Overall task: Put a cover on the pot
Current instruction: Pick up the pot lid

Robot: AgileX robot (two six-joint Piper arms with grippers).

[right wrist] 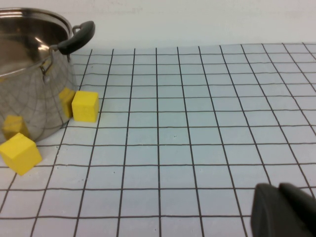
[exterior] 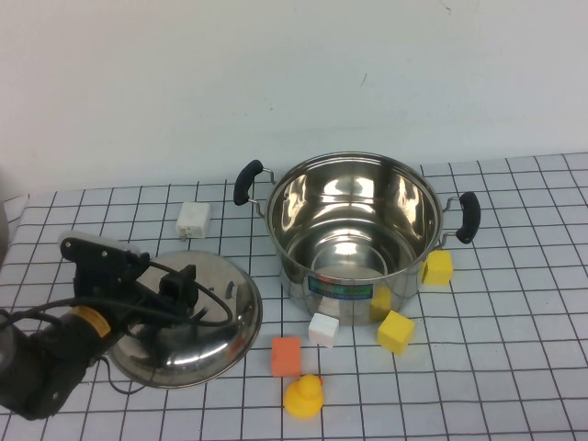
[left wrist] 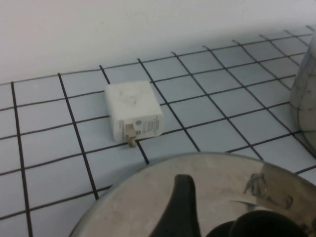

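From the high camera, the pot [exterior: 356, 236] stands open and upright on the gridded table [exterior: 514, 349], well right of centre, its blue-green label facing the robot. The domed lid [exterior: 197, 326] lies flat on the table to the pot's left, just apart from its wall. The left gripper [exterior: 180, 292] sits over the lid's centre, at the black knob, so the pot lies to this claw's right and a little farther from the robot. Whether its fingers are closed on the knob cannot be told. A white adapter [exterior: 192, 220] lies beyond the lid, left of the pot. Near the pot's front lie a white cube [exterior: 323, 329], an orange cube [exterior: 286, 356], a yellow duck [exterior: 303, 397] and a yellow cube [exterior: 396, 331]; another yellow block [exterior: 437, 267] touches the pot's right side. The right gripper does not show here.

In the left wrist view, the lid [left wrist: 148, 197] fills the near edge, with the white adapter [left wrist: 133, 112] just beyond its rim and the pot's wall [left wrist: 305, 94] at the side.

In the right wrist view, the pot [right wrist: 29, 74] stands far off to one side with two yellow cubes against it, one [right wrist: 85, 105] and another [right wrist: 19, 153]. Only a dark corner of the right gripper [right wrist: 284, 210] shows, low over bare table, well apart from the pot; it is shut on nothing.
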